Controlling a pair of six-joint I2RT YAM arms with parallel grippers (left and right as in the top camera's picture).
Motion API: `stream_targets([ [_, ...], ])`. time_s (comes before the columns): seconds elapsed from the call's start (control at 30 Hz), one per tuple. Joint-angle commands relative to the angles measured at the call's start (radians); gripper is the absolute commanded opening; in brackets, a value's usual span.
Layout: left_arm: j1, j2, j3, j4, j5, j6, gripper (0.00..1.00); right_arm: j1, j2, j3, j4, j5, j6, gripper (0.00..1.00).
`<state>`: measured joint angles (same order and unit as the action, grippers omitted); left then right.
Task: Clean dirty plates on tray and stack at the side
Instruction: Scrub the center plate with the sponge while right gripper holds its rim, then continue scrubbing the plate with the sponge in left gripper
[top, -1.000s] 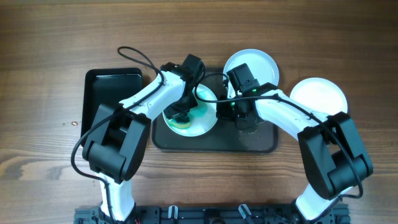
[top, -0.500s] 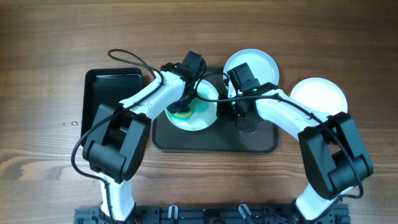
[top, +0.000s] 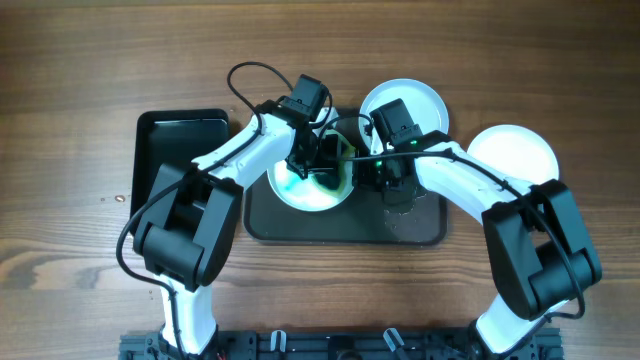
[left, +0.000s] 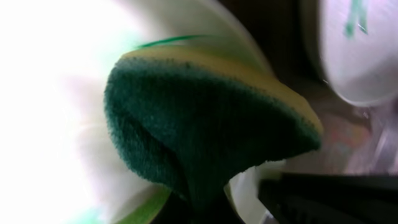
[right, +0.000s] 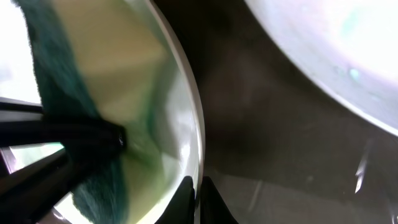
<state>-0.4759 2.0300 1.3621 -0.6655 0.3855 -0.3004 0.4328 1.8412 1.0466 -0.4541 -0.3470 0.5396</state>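
Note:
A white plate (top: 300, 190) with teal-green smears lies on the dark tray (top: 420, 228). My left gripper (top: 322, 160) is shut on a green-and-yellow sponge (left: 205, 118) and presses it on the plate's right part (left: 56, 106). My right gripper (top: 375, 178) is shut on that plate's right rim (right: 193, 124); the sponge shows on the plate in the right wrist view (right: 56, 99). A pale blue plate (top: 415, 100) with a small teal smear sits at the tray's far right corner. A clean white plate (top: 515, 150) lies on the table to the right.
A smaller black tray (top: 175, 150) stands on the wooden table left of the dark tray. Both arms cross over the dark tray's middle. The left arm's cable (top: 250, 75) loops above it.
My left gripper has swept the sponge from the plate's lower left to its upper right. The plate has stayed on the tray, and the right gripper has held the rim in place.

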Motion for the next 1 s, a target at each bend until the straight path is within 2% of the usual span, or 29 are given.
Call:
stream_targets([
  [0.0, -0.002, 0.012, -0.010, -0.001, 0.085, 0.112, 0.04, 0.008, 0.018, -0.008, -0.007, -0.103, -0.156, 0.04],
  [0.1, -0.002, 0.012, -0.010, -0.021, 0.086, 0.166, 0.04, 0.008, 0.018, -0.008, -0.018, -0.174, -0.261, 0.04],
  [0.2, -0.002, 0.012, -0.010, -0.051, 0.076, 0.245, 0.04, 0.008, 0.018, -0.008, -0.023, -0.186, -0.289, 0.04],
  [0.37, 0.005, 0.012, -0.010, -0.079, -0.114, 0.270, 0.04, 0.008, 0.018, -0.008, -0.021, -0.186, -0.284, 0.04],
  [0.43, 0.023, 0.012, -0.010, -0.080, -0.147, 0.255, 0.04, 0.008, 0.018, -0.008, -0.021, -0.185, -0.280, 0.04],
  [0.5, 0.048, 0.012, -0.010, -0.079, -0.230, 0.164, 0.04, 0.008, 0.018, -0.008, -0.022, -0.182, -0.278, 0.04],
  [0.53, 0.066, 0.012, -0.010, -0.083, -0.322, 0.063, 0.04, 0.008, 0.018, -0.008, -0.022, -0.182, -0.277, 0.04],
  [0.6, 0.093, 0.012, -0.010, -0.099, -0.431, -0.066, 0.04, 0.008, 0.018, -0.008, -0.022, -0.182, -0.277, 0.04],
  [0.7, 0.120, 0.012, 0.005, -0.161, -0.532, -0.181, 0.04, 0.008, 0.018, -0.008, -0.021, -0.182, -0.274, 0.04],
  [0.8, 0.118, 0.012, 0.027, -0.209, -0.602, -0.217, 0.04, 0.008, 0.018, -0.008, -0.021, -0.182, -0.275, 0.04],
  [0.97, 0.087, 0.012, 0.051, -0.215, -0.584, -0.201, 0.04, 0.008, 0.018, -0.008, -0.020, -0.182, -0.274, 0.04],
])
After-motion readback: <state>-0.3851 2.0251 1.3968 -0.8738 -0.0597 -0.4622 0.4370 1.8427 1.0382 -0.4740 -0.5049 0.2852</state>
